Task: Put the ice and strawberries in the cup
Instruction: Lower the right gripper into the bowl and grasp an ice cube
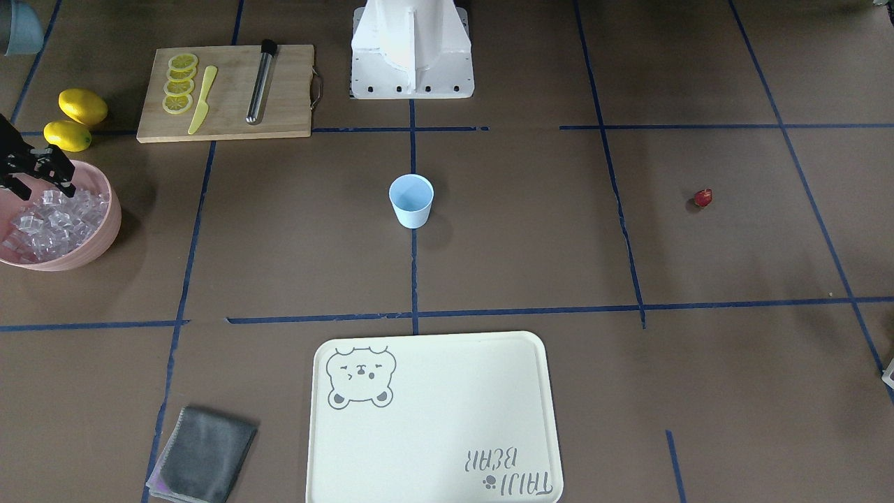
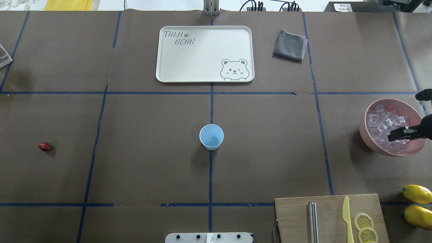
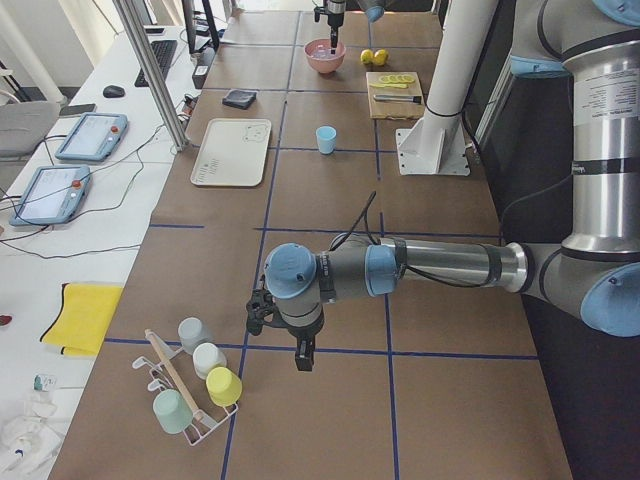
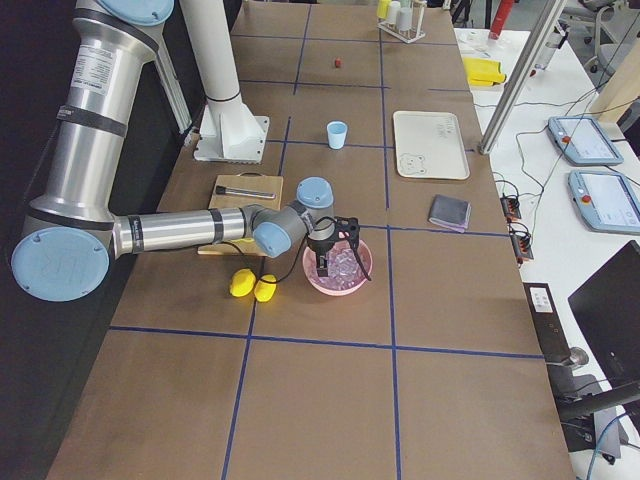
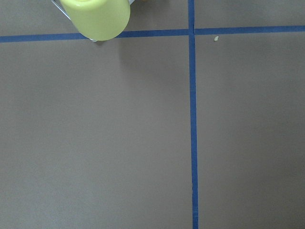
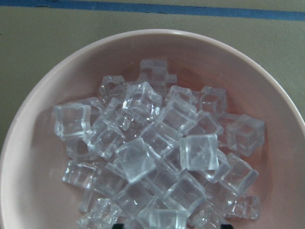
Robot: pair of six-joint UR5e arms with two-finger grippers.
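ice (image 6: 143, 157) lies heaped in the pink bowl (image 6: 28, 143) straight under the right wrist camera, cubes loose and tilted every way. right gripper (image 1: 38, 187) hangs just above the heap with its fingers apart, nothing between them. cup (image 1: 411, 200) stands upright and looks empty at the table's middle, well apart from the bowl. strawberry (image 1: 702, 198) lies alone on the robot's left side, also well apart from the cup.

left gripper (image 3: 300, 358) hangs over bare table at the far left end, near a rack of cups (image 3: 195, 385); i cannot tell whether its fingers are apart or together.

likely risks: the cubes look slick and hard, so a squeeze off centre could shoot one out of the bowl, or the fingers could close on none or wedge between two. pressing down too deep may shove the bowl. the carry to the cup is long, so a weak hold may drop the cube on the way. the cup looks light, and a knock on its rim could tip it.
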